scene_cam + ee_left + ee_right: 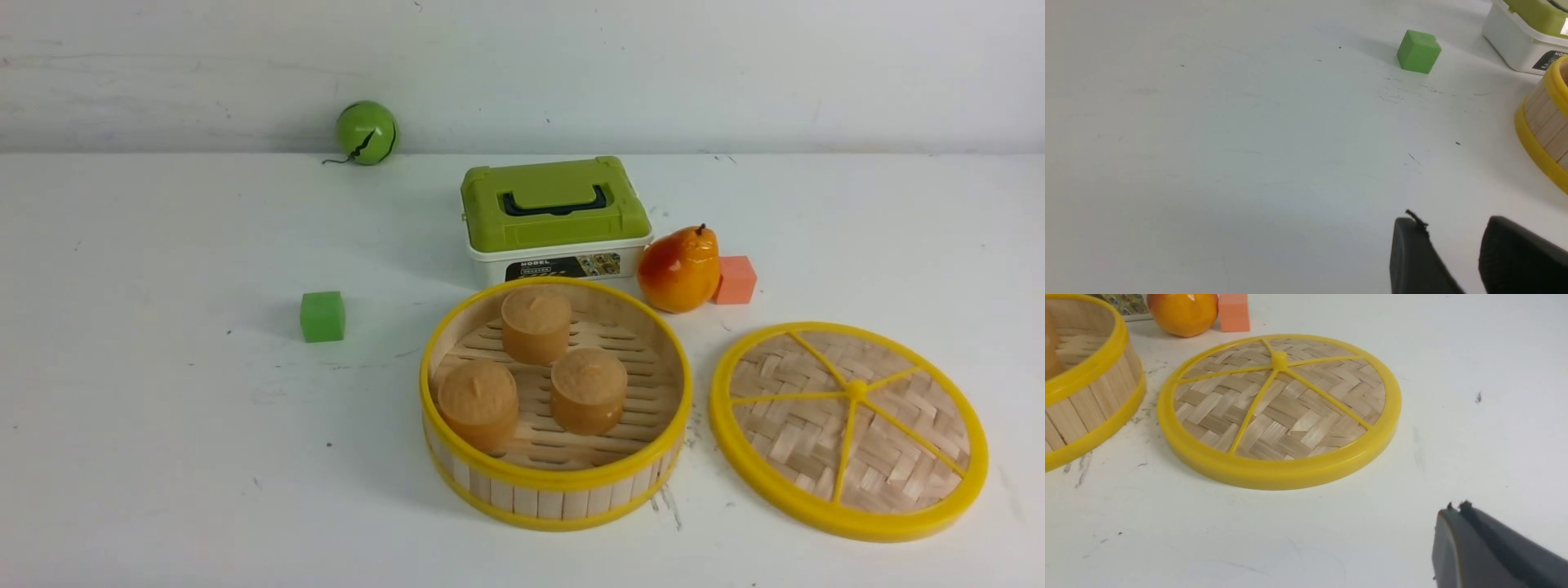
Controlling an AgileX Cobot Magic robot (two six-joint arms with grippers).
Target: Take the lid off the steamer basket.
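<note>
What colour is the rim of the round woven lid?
The lid's rim is yellow, best seen in the right wrist view.

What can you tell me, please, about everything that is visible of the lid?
The lid is a round disc of what looks like woven pale bamboo, edged by a thick yellow rim, seemingly plastic. Five thin yellow spokes join the rim to a small raised hub. It lies flat on the white table, hub upward, to the right of the open basket, with a narrow gap between them. Nothing rests on it, and no gripper touches it. I see no break in it; its underside is hidden.
</note>
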